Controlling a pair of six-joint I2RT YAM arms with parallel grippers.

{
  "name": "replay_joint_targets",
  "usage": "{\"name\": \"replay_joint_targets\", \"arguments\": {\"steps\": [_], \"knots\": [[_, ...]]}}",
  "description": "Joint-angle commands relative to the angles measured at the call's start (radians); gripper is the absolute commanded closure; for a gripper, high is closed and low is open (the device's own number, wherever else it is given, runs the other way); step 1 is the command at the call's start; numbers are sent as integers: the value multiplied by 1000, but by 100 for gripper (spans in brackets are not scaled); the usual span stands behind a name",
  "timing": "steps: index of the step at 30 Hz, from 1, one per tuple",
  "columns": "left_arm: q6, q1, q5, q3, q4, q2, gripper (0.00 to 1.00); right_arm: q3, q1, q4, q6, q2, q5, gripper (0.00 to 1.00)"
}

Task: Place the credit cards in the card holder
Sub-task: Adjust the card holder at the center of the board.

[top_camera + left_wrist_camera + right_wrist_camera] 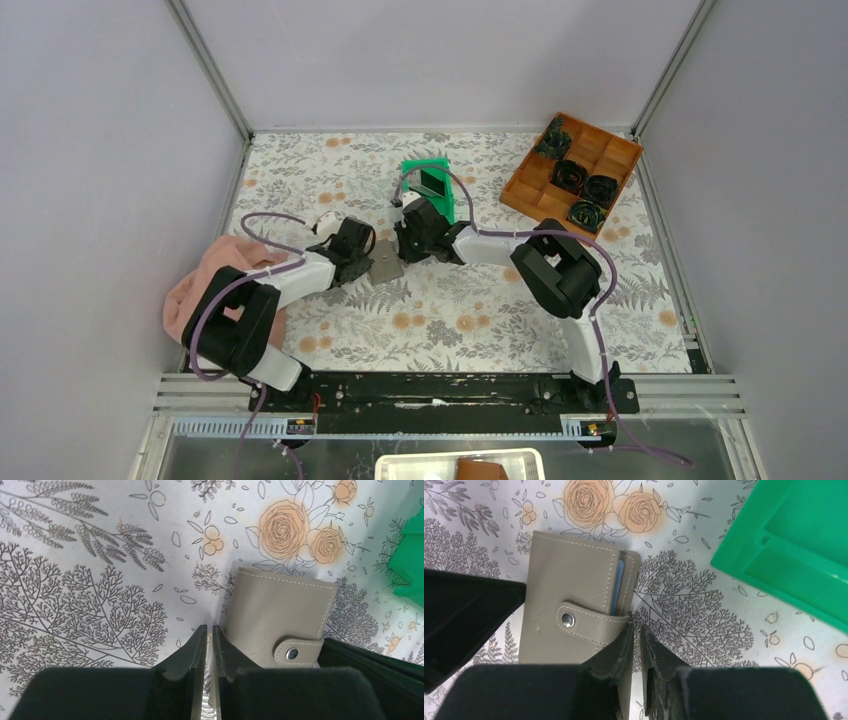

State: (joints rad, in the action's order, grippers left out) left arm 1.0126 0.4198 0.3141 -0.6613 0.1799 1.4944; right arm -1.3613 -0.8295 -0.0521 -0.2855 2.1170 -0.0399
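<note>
Table (pixel 450 320): floral cloth under both pincers.
Pink cloth (pixel 205 275): bunched well behind the left pincer, beside that arm's elbow.
Compartment tray (pixel 612 152): brown, well away from the right pincer on its outer side, with dark round things in some cells.
Green bin (pixel 438 170): just beyond the right pincer; in the right wrist view its edge (pixel 794 545) lies ahead and to the right of the fingertips.
Card holder (pixel 387 268): flat on the cloth between the two pincers, folded, beige-grey cover up. It touches the right side of the left pincer's tips (pixel 280 612) and the left side of the right pincer's tips (pixel 574 590). A blue layer shows at its open edge.
Left pincer (pixel 210 632): jaws drawn to a thin slit, empty, against an edge of the card holder.
Right pincer (pixel 637 632): jaws likewise nearly together, empty, against the holder's edge where the strap ends.
Strap (pixel 589 625): across the open edge, its metal snap (pixel 568 620) pressed down.
</note>
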Motion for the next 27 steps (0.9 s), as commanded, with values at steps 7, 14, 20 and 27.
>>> {"name": "replay_joint_targets", "arguments": {"steps": [7,14,20,27], "knots": [[-120,54,-40,-42,34,102,83,178,-32,157,-73,-27,-56,83],[-164,70,-93,-29,-9,91,84,260,-32,179,-105,-99,23,83],[-196,99,-140,-20,-34,82,84,260,-30,197,-121,-108,83,83],[-225,108,-176,-15,-44,73,85,245,-18,209,-131,-107,122,82]]}}
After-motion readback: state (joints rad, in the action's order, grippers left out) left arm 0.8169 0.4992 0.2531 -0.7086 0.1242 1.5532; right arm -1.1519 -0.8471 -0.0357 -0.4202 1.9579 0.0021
